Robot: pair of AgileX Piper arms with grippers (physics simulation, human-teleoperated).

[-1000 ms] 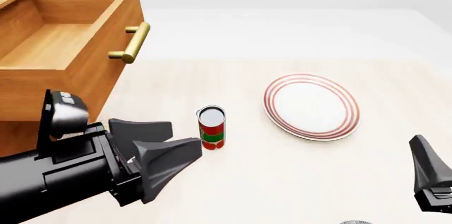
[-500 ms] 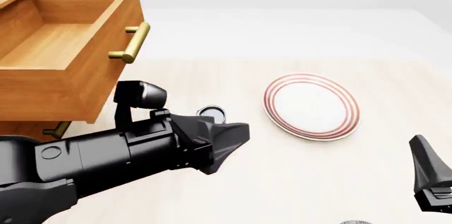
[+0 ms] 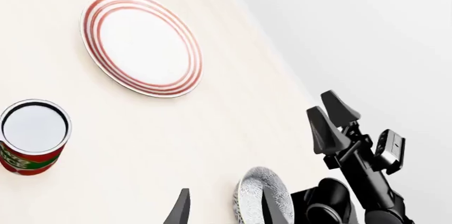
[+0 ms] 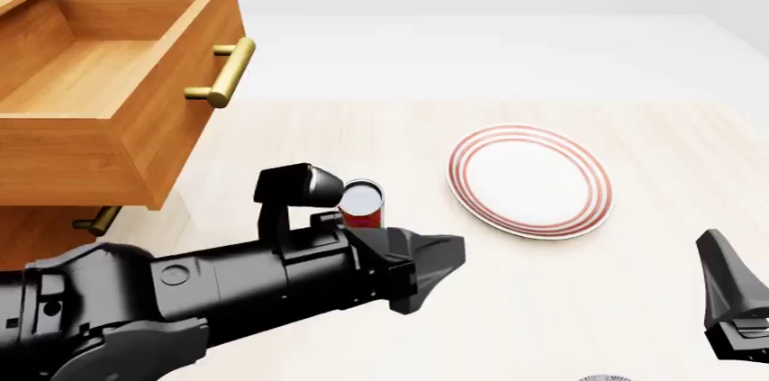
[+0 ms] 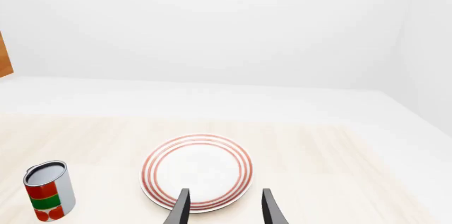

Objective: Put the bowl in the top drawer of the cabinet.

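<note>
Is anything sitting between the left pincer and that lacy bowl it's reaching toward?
Nothing visible. In the left wrist view the left pincer is open, and only bare table lies before the bowl.

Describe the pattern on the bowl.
The bowl is white with dense dark lacy patterning, seen best in the left wrist view.

One cabinet (image 4: 49,219) with two drawers, the top drawer (image 4: 108,102) and a lower one, each bearing one brass handle; one bowl (image 3: 263,202); one red-ringed plate (image 4: 530,180); one can (image 3: 33,136) with a red and green label; two black arms, each ending in two fingers; one counter (image 4: 360,147).
</note>
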